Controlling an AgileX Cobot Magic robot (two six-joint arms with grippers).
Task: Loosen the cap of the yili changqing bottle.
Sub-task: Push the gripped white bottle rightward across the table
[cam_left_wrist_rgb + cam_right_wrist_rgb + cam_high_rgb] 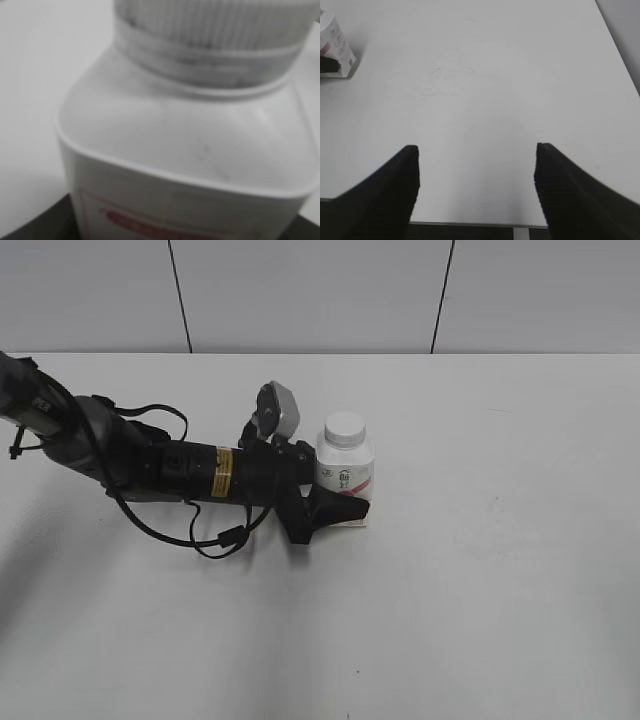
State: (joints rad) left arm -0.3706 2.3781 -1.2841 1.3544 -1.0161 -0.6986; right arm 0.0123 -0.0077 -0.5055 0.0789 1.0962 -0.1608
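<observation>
Your left gripper (335, 498) clamps the small white squarish plastic bottle (347, 480) upright on the white table (500, 590); the right gripper (476, 185) is spread, empty. A weak clamp lets the bottle spin with its ribbed white cap (345, 428).

Layout: I see the bottle (346, 480) upright mid-table (500, 590).
The cap (345, 427) sits on it; my left gripper (335, 502) flanks its base from the left.

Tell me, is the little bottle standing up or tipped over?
Upright: the bottle stands on the table, white cap on top.
</observation>
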